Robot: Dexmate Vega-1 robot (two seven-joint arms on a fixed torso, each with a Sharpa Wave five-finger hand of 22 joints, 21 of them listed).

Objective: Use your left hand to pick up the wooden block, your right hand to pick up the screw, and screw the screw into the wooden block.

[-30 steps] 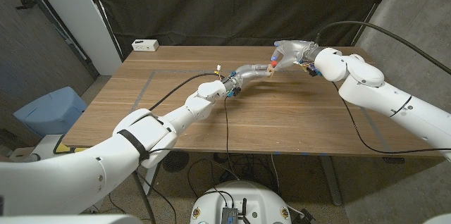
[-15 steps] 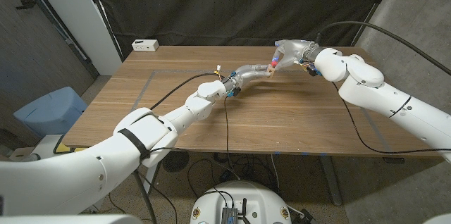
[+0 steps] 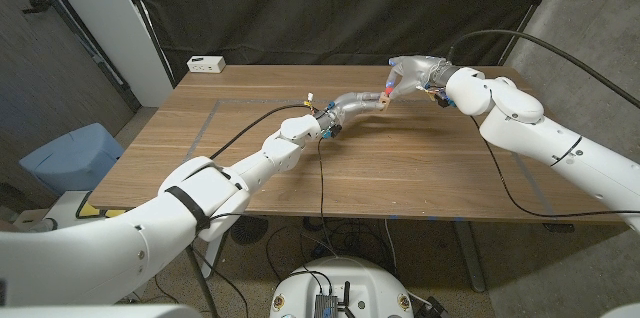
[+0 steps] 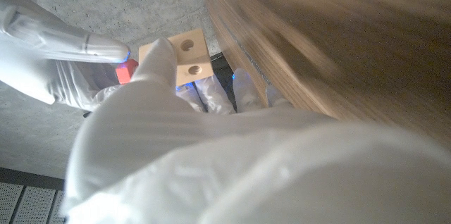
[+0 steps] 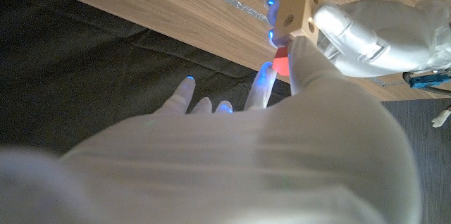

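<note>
Above the table's far middle my left hand holds the small wooden block up off the table by its fingertips. The block shows round holes in its faces, seen also in the right wrist view. My right hand is right beside it and pinches the red screw between thumb and a finger. The screw sits against the block's side; its red head shows next to the block. The screw's shaft is hidden.
A white box lies at the table's back left corner. A black cable runs from my left arm across the table to the front edge. A blue bin stands on the floor left of the wooden table.
</note>
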